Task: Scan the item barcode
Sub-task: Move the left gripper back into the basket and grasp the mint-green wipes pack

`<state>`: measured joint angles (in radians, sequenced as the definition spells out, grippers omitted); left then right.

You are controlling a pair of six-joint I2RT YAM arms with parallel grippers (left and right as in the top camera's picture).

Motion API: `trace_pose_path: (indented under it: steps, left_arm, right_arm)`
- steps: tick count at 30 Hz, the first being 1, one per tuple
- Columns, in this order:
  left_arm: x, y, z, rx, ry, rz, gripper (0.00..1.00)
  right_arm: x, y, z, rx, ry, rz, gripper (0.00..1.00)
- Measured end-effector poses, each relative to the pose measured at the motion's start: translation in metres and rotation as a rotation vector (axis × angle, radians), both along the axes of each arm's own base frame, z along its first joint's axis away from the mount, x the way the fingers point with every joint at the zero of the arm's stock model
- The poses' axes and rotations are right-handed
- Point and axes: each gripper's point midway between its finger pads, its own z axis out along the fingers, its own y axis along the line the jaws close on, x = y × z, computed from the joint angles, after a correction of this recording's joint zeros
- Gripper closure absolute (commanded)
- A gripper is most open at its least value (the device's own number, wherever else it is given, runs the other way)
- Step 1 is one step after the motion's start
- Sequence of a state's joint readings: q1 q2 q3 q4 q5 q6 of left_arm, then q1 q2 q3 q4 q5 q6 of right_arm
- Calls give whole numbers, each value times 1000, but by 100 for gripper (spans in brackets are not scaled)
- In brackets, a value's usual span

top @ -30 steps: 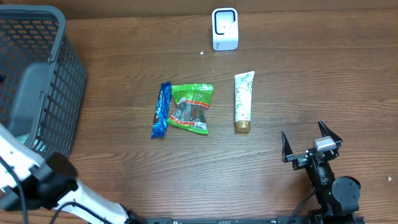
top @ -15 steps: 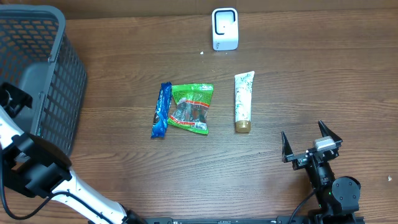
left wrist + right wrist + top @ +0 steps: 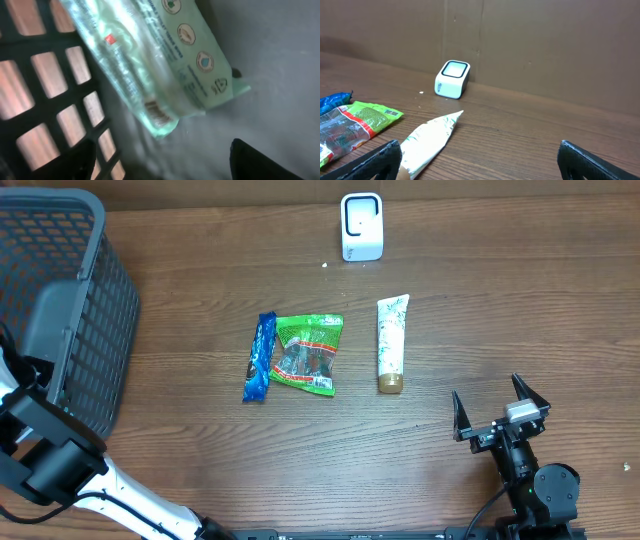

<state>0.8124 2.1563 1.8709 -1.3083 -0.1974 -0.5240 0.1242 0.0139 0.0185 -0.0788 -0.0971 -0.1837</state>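
Looking through the left wrist view finds a pale green pack [image 3: 165, 60] lying slantwise across the upper middle of the frame, inside the basket [image 3: 50, 100], with lattice at left and plain grey surface at right. Shows the left gripper [image 3: 170, 162] along the bottom edge, fingers apart, one in each lower corner, nothing between them, clear of the pack. Seen from overhead: puts the basket at upper left of the tabletop [image 3: 500, 280] and the white scanner [image 3: 361, 226] upright at top centre. Sets three things in a row mid-frame below the scanner: blue bar [image 3: 260, 357] at left, green packet [image 3: 308, 354] just beside it, then a white tube [image 3: 391, 345] with gold cap toward the bottom, apart from the packet. Shows the right gripper [image 3: 488, 392] at lower right, spread wide, holding nothing, apart from the tube.
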Motion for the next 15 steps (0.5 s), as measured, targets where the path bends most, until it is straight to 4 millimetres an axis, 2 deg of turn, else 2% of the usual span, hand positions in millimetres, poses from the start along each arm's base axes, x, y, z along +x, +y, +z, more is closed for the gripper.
trace_pose_path:
  steps: [4,7,15]
  left_arm:
    - [6,6,-10,30,-26,13,19]
    - [12,14,-10,64,-52,21,13]
    - [17,30,-7,139,-66,26,11]
  right_arm:
    - [0,0,0,-1,0,0,0]
    - [0,0,0,0,0,0,0]
    - [0,0,0,0,0,0,0]
